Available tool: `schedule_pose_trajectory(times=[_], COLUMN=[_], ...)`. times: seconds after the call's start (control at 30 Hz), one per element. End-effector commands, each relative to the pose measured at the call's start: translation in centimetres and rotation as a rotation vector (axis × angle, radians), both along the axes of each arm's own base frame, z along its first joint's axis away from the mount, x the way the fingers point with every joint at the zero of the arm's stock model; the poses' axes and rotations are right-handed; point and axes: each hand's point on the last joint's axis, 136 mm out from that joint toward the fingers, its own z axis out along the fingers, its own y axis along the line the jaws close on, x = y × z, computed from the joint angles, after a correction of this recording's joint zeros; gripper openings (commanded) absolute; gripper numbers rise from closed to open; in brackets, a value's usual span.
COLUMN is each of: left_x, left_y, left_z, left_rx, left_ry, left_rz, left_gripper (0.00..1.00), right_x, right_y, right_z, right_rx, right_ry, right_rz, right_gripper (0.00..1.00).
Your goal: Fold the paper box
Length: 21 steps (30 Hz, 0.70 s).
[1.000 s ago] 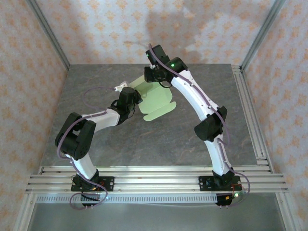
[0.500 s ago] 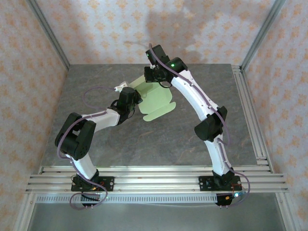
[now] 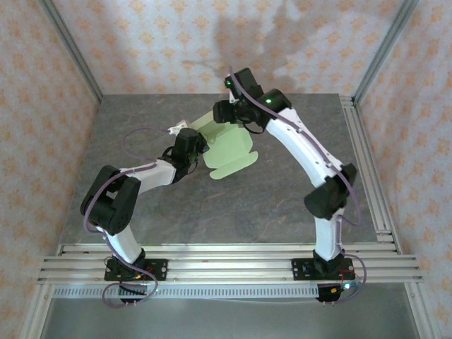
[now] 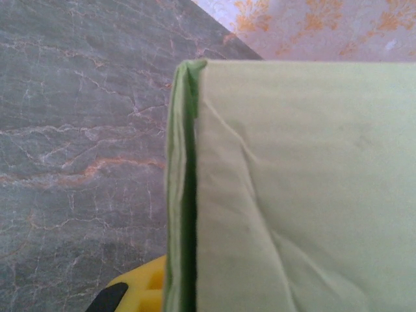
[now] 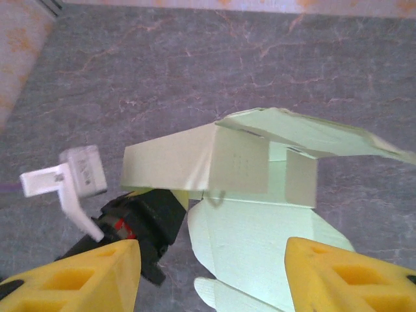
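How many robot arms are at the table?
2. The left arm reaches in from the left to the paper box; the right arm bends toward it from the right.

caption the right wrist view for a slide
Open right gripper facing pale green card box, flap held up by left gripper

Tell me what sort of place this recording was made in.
Probably a lab robot cell: patterned wall panels enclose it, aluminium rails carry the left arm and right arm, and a grey stone-look tabletop lies under the paper box.
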Motion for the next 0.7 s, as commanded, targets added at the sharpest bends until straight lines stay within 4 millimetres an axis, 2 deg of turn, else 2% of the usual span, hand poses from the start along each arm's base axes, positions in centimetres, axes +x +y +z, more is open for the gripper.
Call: schedule_pose_trajectory(times=[0.0, 0.17, 0.27, 0.33, 0.43, 0.57, 0.67], left_x=[-0.4, -0.6, -0.8, -0.9, -1.1, -1.5, -1.4], left_y=[-0.2, -1.7, -3.0, -4.0, -5.3, -6.6, -6.4], left_z=[0.9, 1.0, 1.6, 2.0, 2.9, 4.1, 4.3], left_rx=[-0.003, -0.018, -0.004, -0.006, -0.016, -0.028, -0.019], left_ry=[-0.007, -0.003, -0.002, -0.013, -0.042, -0.09, -0.083], left_rz=[-0.042, -0.171, -0.263, -0.327, -0.41, -0.497, -0.488], left_gripper=[0.0, 0.0, 0.0, 0.0, 0.0, 0.0, 0.0], right_x=[0.6, 1.5, 1.9, 2.0, 1.7, 0.8, 0.0], right_y=[-3.1, -9.0, -12.5, -13.8, -13.8, -12.4, -11.4], right_z=[5.0, 5.1, 3.2, 1.9, 0.3, -1.5, -1.8], right_rx=[0.062, 0.105, 0.089, 0.075, 0.059, 0.032, 0.048], right_ry=[-0.181, -0.231, -0.17, -0.143, -0.108, -0.06, -0.026], right_rz=[0.0, -0.073, -0.119, -0.117, -0.023, 0.129, 0.205], right_gripper=[0.6, 0.6, 0.57, 0.56, 0.56, 0.55, 0.45])
